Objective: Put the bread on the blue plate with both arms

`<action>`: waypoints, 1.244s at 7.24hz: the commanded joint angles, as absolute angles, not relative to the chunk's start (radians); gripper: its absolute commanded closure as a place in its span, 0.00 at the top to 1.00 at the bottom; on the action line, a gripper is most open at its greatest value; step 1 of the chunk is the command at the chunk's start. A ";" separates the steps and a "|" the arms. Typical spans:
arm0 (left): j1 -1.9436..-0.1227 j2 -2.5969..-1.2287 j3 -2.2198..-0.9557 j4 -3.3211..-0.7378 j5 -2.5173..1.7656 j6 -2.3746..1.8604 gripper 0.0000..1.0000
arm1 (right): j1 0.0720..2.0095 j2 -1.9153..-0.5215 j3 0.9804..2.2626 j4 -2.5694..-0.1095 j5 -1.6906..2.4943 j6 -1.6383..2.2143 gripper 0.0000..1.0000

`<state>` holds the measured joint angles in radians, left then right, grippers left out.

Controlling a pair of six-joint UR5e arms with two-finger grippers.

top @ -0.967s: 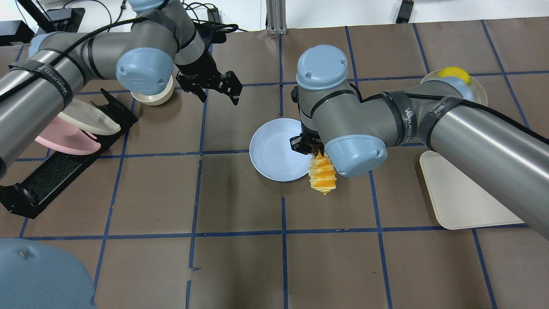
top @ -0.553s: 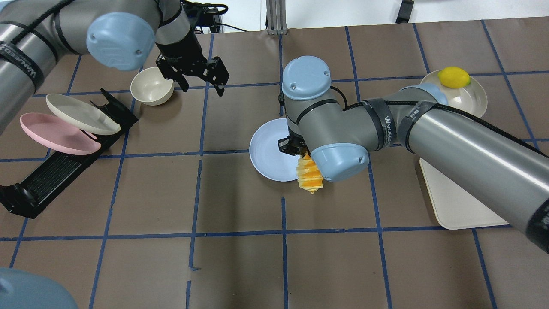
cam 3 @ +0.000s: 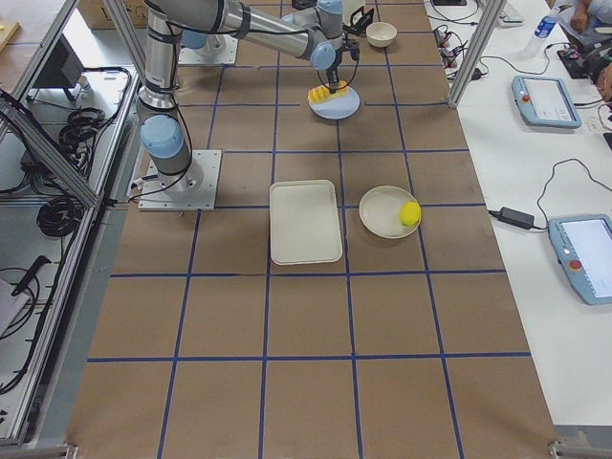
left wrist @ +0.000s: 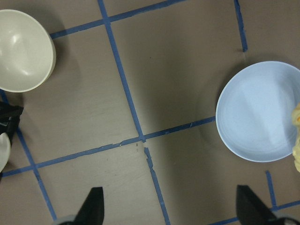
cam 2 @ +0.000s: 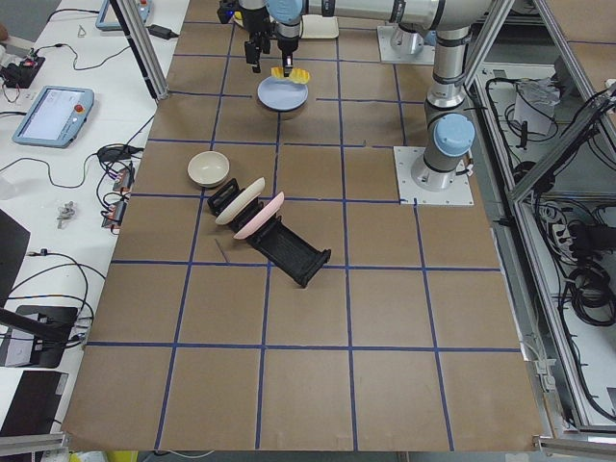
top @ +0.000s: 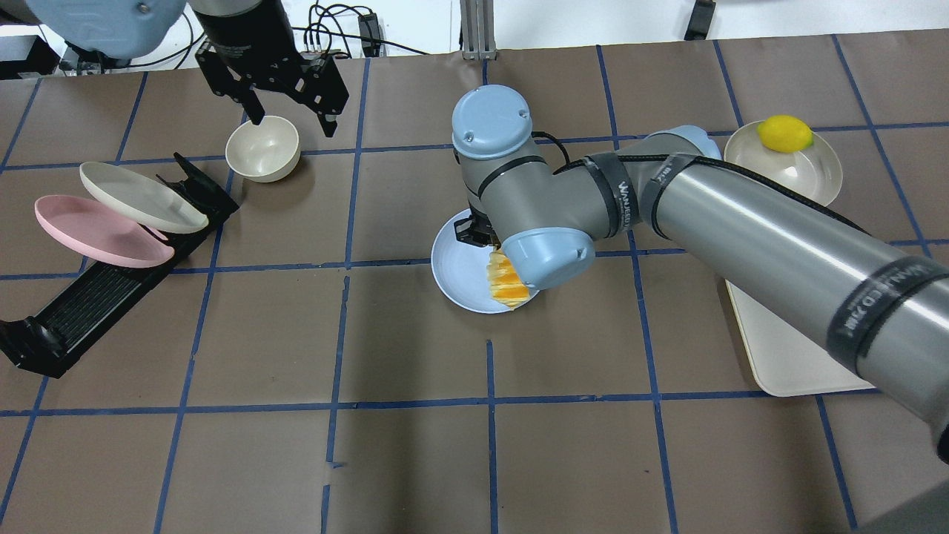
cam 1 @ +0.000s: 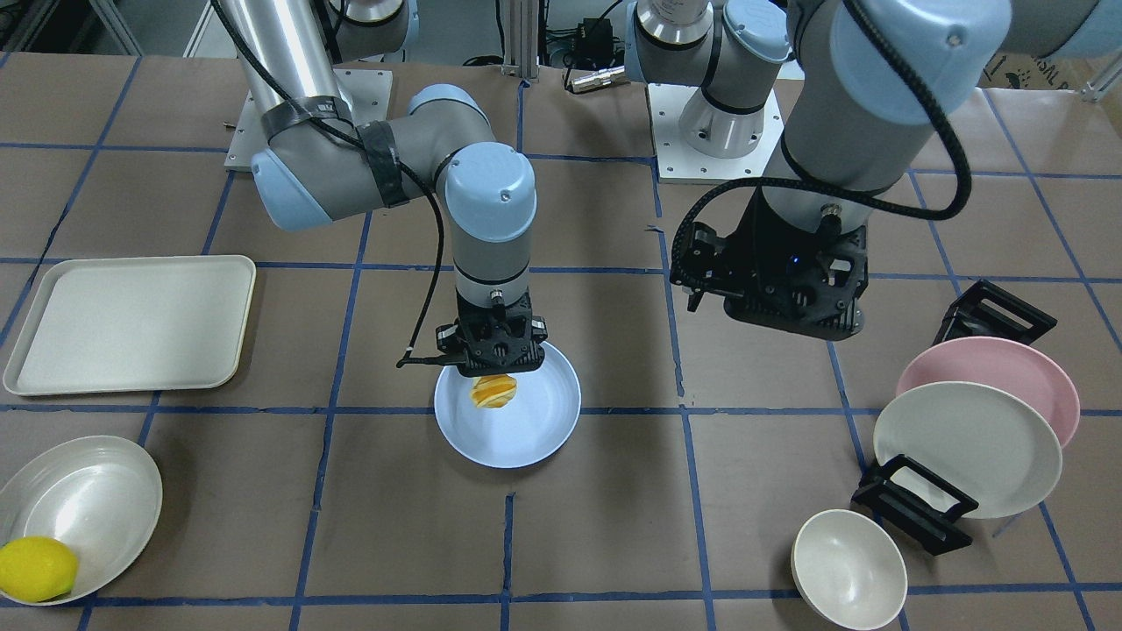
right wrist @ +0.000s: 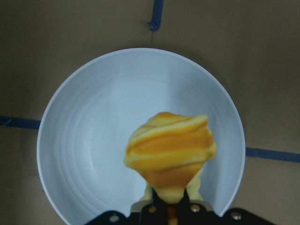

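Observation:
The bread (top: 506,280), orange with pale stripes, hangs from my right gripper (top: 482,237), which is shut on one end of it. In the right wrist view the bread (right wrist: 168,154) hangs over the blue plate (right wrist: 93,140), above its near half. From the front the bread (cam 1: 493,391) is clear of the plate (cam 1: 526,429) under the right gripper (cam 1: 493,370). My left gripper (top: 291,122) is open and empty, raised at the left, off to one side of the cream bowl. Its wrist view shows both fingertips (left wrist: 93,201) wide apart and the plate (left wrist: 253,117) off to the right.
A cream bowl (top: 262,148) sits off to one side of the left gripper. A black dish rack (top: 96,297) at the left holds a pink plate (top: 96,233) and a cream plate (top: 141,196). A cream tray (top: 786,348) and a bowl (top: 812,174) with a lemon (top: 784,133) lie at the right.
My right gripper has carried the bread leftward from beside the blue plate's right edge to over it. My left gripper, still open, has drawn up and back to the left.

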<state>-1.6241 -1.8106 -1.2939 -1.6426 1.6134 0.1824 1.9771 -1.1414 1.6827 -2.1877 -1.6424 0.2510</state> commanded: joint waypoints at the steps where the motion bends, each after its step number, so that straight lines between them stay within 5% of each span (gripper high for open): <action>1: -1.611 -1.778 -1.302 -1.661 1.632 0.179 1.00 | 1.997 -1.098 1.651 -2.186 -1.651 0.261 0.10; 3: -1.611 -1.773 -1.305 -1.660 1.632 0.178 1.00 | 1.997 -1.094 1.670 -2.178 -1.670 0.258 0.11; 4: -1.611 -1.772 -1.305 -1.660 1.632 0.178 1.00 | 1.997 -1.092 1.672 -2.178 -1.669 0.258 0.18; 5: -1.612 -1.772 -1.305 -1.661 1.632 0.178 1.00 | 1.999 -1.091 1.658 -2.172 -1.666 0.258 0.57; 6: -1.612 -1.772 -1.305 -1.661 1.632 0.178 1.00 | 1.997 -1.086 1.649 -2.171 -1.661 0.258 0.67; 9: -1.612 -1.761 -1.307 -1.663 1.632 0.149 1.00 | 1.997 -1.085 1.635 -2.161 -1.660 0.258 0.75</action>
<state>-1.6122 -1.7662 -1.3055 -1.6623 1.6322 0.1702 1.9978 -1.0859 1.6393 -2.1638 -1.6602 0.2577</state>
